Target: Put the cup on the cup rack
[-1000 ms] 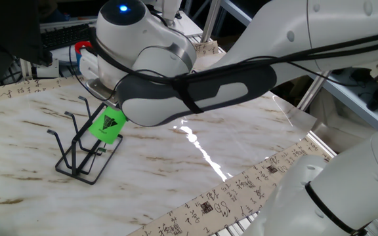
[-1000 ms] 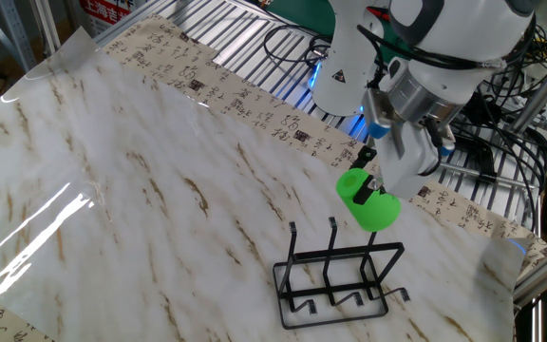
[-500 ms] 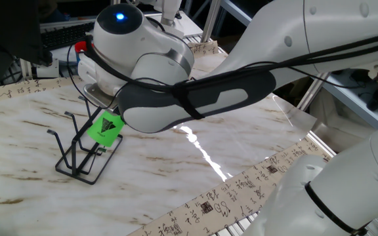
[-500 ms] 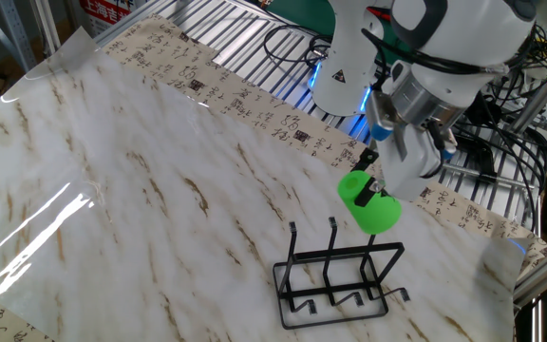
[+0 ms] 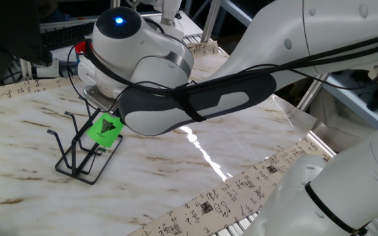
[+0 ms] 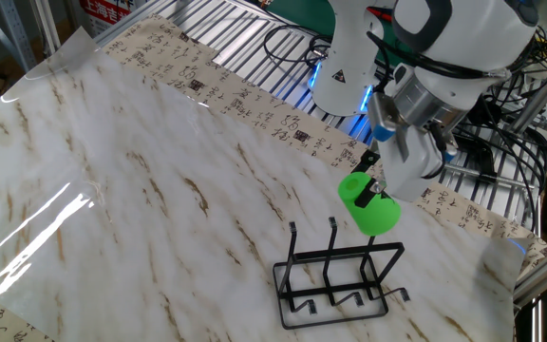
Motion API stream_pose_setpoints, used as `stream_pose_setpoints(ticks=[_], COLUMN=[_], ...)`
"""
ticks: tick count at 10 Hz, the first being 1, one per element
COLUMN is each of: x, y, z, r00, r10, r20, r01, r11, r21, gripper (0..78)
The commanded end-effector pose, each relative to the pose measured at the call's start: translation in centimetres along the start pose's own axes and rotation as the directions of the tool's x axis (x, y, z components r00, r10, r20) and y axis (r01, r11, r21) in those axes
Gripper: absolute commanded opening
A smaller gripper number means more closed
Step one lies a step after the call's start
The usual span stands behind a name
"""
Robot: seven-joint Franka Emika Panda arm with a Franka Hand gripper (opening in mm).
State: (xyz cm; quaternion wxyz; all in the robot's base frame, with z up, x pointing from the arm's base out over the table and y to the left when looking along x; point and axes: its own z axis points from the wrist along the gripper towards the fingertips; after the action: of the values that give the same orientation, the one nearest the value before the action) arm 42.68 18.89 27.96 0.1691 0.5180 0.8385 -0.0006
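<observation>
The jaws clasp the green cup point(image 6: 368, 208) across its body near its upper end, one black fingertip point(image 6: 372, 190) lying against the cup's side. The gripper point(image 6: 376, 180) holds the cup tilted, off the table, with its open mouth turned toward the far left in the other fixed view and its base pointing down toward the rack. The cup hangs just above the black wire cup rack point(image 6: 340, 275), over the right-hand end of the row of upright pegs, and does not sit on any peg. In one fixed view the cup point(image 5: 106, 128) shows as a bright green patch beside the rack's slanted uprights point(image 5: 79, 147), half hidden by the arm's bulky white and dark grey wrist point(image 5: 176, 105), so contact with the wire cannot be judged there. The rack stands flat on the marble-patterned table point(image 6: 112, 190), near the strip of printed characters point(image 6: 254, 104) along the table's edge.
</observation>
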Motion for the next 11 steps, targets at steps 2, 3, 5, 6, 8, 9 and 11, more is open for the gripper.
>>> stream_pose_setpoints(ticks=[2,3,5,6,8,9,11], x=[0.34,0.44,0.51,0.51,0.51,0.51,0.51], y=[-0.24,-0.29,-0.32,-0.32,-0.32,-0.32,-0.32], z=[-0.14,-0.26,-0.34,-0.34,-0.34,-0.34,-0.34], r00=[1.0,1.0,1.0,1.0,1.0,1.0,1.0], r10=[0.006,0.013,0.009,0.006,0.006,0.006,-0.012], r20=[0.002,0.003,0.007,0.005,-0.004,-0.014,-0.015], r01=[-0.006,-0.013,-0.009,-0.006,-0.006,-0.006,0.012], r11=[1.0,1.0,1.0,1.0,1.0,1.0,1.0], r21=[-0.002,-0.002,0.001,0.0,-0.007,-0.011,-0.012], gripper=[1.2,1.2,1.2,1.2,1.2,1.2,1.2])
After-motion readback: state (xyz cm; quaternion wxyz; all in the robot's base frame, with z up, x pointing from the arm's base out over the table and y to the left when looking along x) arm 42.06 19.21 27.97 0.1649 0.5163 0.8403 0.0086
